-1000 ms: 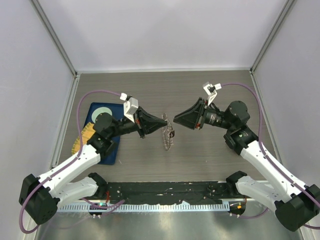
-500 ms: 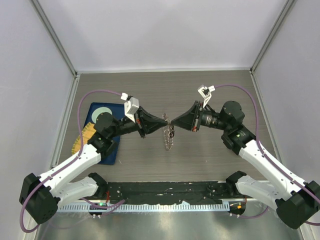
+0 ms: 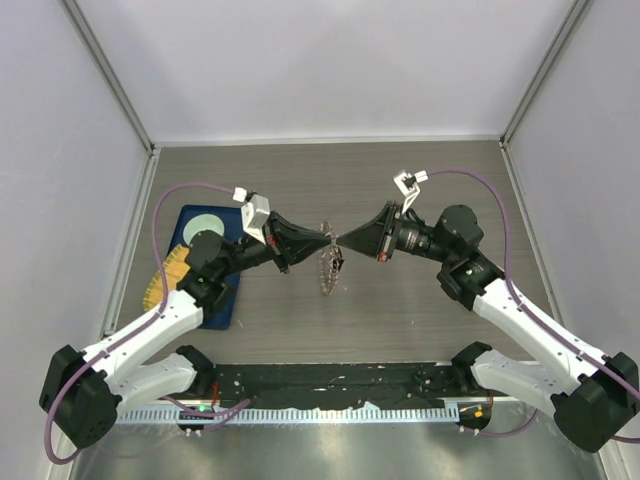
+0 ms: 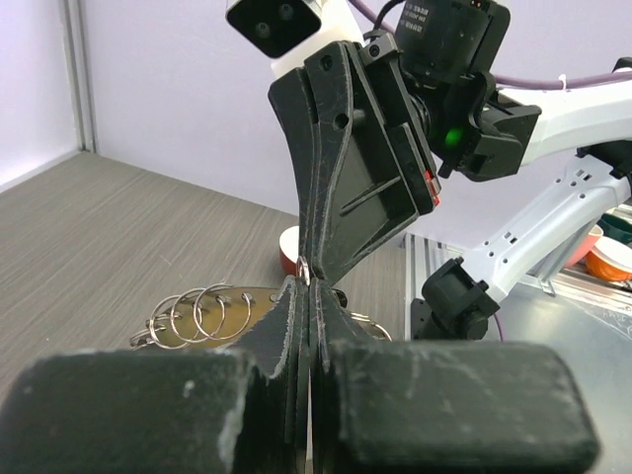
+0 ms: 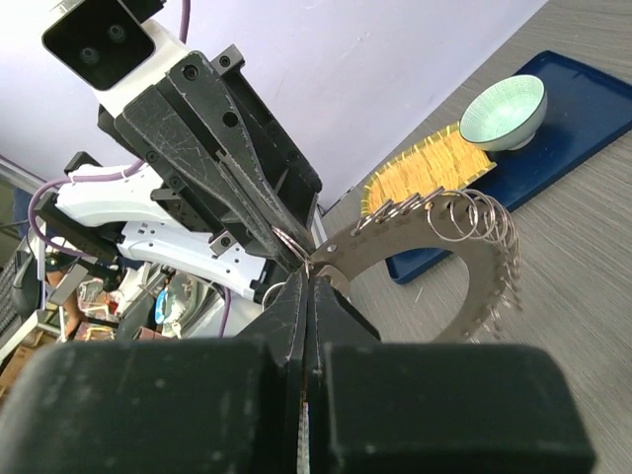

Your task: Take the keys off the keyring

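The keyring (image 3: 326, 268), a round grey-brown metal ring fringed with small wire loops, hangs edge-on over the middle of the table. It is held at its top, where our two claws meet tip to tip. Our left gripper (image 3: 329, 241) is closed, its jaws pinching one of the ring's small wire loops. Our right gripper (image 3: 343, 241) is closed too, its tips pressed to the same spot from the right; whether it nips the rim or a single loop we cannot tell. Below lies the grey wood-grain table (image 3: 400, 320). Well to the left sits a dark blue flat tray (image 3: 186, 228) carrying a pale green round bowl (image 3: 209, 222), with a yellow bristly mat (image 3: 166, 277) at the tray's left edge.
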